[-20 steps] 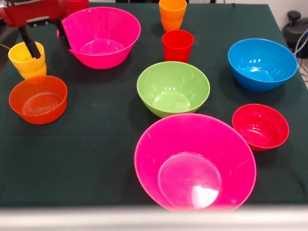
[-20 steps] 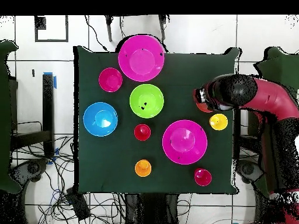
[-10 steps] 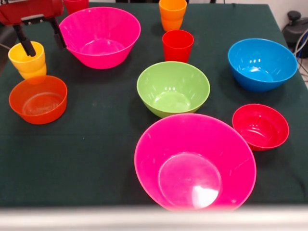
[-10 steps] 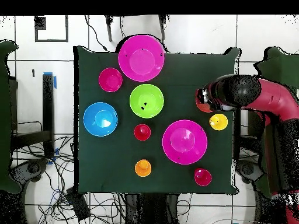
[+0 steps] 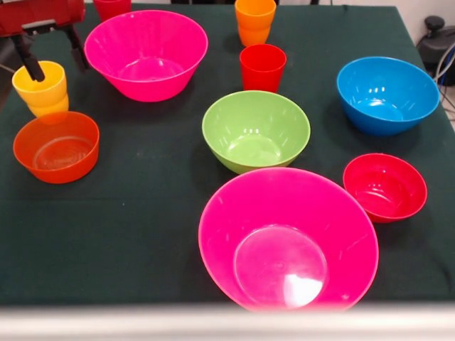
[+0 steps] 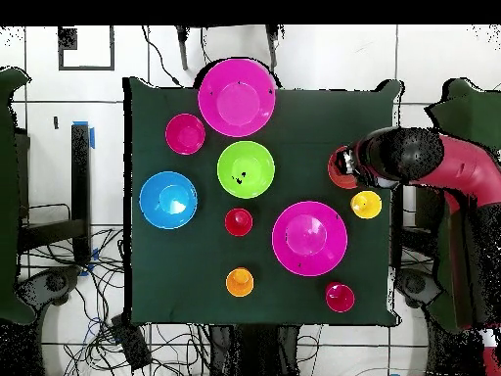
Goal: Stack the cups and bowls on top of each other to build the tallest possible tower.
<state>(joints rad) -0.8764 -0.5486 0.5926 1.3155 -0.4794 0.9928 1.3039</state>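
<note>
Table (image 5: 142, 234), dark green cloth, with every piece standing apart on it; no tower exists yet, so I judge the stacking not begun. Largest first: the near hot-pink bowl (image 5: 288, 238) at the front edge and the far hot-pink bowl (image 5: 146, 53) toward the back, both upright and empty. Next, the lime-green bowl (image 5: 256, 130) at centre and the blue bowl (image 5: 387, 94) toward the right side. Then the translucent orange bowl (image 5: 56, 146) on the left and the small red bowl (image 5: 384, 186) on the right. Smallest: the yellow cup (image 5: 41, 88) just behind the orange bowl, the red cup (image 5: 262, 67), the orange cup (image 5: 254, 20), and a second red cup (image 5: 112, 7) cut by the top edge. The gripper (image 5: 48, 53) hangs above the orange bowl, fingers spread and holding nothing. All stacking remains.
</note>
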